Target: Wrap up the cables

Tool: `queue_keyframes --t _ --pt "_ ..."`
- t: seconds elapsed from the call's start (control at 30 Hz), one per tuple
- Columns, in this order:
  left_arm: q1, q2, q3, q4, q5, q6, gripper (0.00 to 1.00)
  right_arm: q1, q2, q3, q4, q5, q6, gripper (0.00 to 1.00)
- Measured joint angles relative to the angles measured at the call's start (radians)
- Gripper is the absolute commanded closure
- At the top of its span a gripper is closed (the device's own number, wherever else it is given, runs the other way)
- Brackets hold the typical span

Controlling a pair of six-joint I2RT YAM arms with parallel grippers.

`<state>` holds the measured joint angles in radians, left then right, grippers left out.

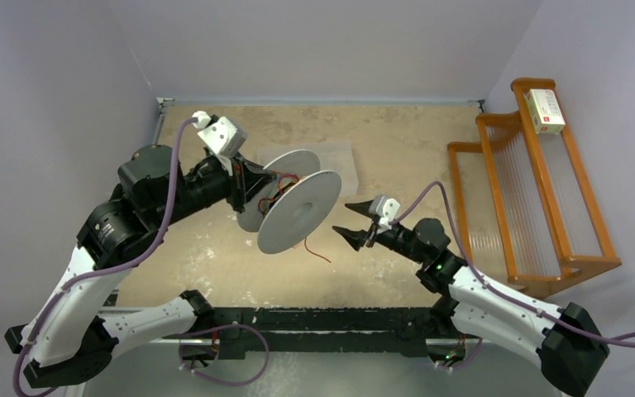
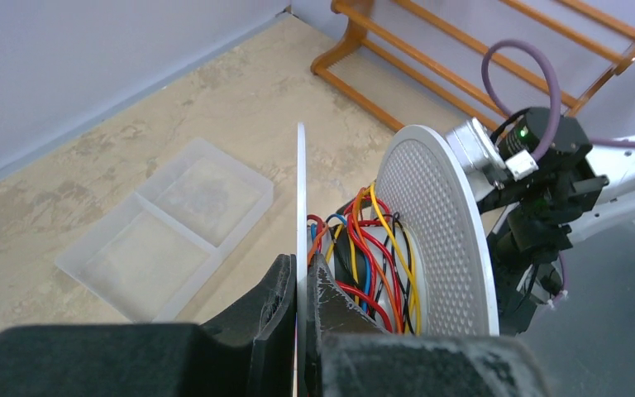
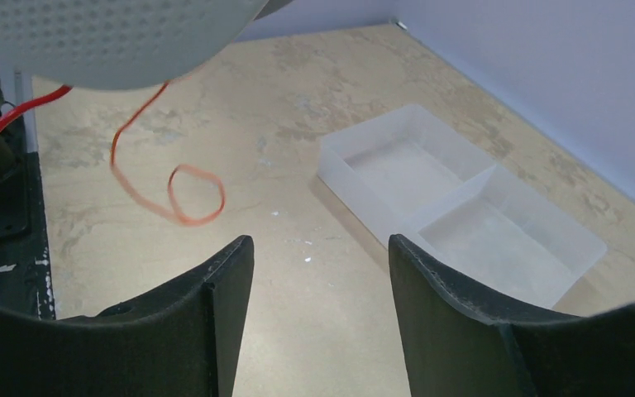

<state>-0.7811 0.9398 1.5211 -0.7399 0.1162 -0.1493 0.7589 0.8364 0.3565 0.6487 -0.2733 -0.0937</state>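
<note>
My left gripper is shut on the edge of one disc of the grey double-disc spool and holds it in the air. In the left wrist view the jaws pinch the thin disc. Red, orange, yellow, blue and black cables are wound on the hub. A loose red-orange cable tail hangs from the spool in the air; in the right wrist view it curls in a loop. My right gripper is open and empty just right of the spool.
A clear two-compartment plastic tray lies on the table behind the spool; it also shows in the right wrist view. A wooden rack with a small box on top stands at the right. A black base bar runs along the near edge.
</note>
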Motion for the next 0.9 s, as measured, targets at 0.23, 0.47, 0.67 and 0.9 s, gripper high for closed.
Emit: queue_keyframes --t 0.23,0.47,0.67,0.9 --pt "0.000 0.021 0.067 0.002 -0.017 -0.061 1.00 0.000 0.010 -0.105 0.200 -0.079 0.002 0.32" --pt "0.000 0.024 0.109 0.002 -0.035 -0.104 1.00 0.000 0.072 -0.105 0.353 -0.136 0.000 0.31" --pt "0.000 0.024 0.109 0.021 -0.065 -0.138 1.00 0.000 0.140 -0.090 0.415 -0.166 -0.004 0.31" --pt "0.000 0.024 0.109 0.053 -0.071 -0.175 1.00 0.000 0.266 -0.038 0.511 -0.202 0.008 0.31"
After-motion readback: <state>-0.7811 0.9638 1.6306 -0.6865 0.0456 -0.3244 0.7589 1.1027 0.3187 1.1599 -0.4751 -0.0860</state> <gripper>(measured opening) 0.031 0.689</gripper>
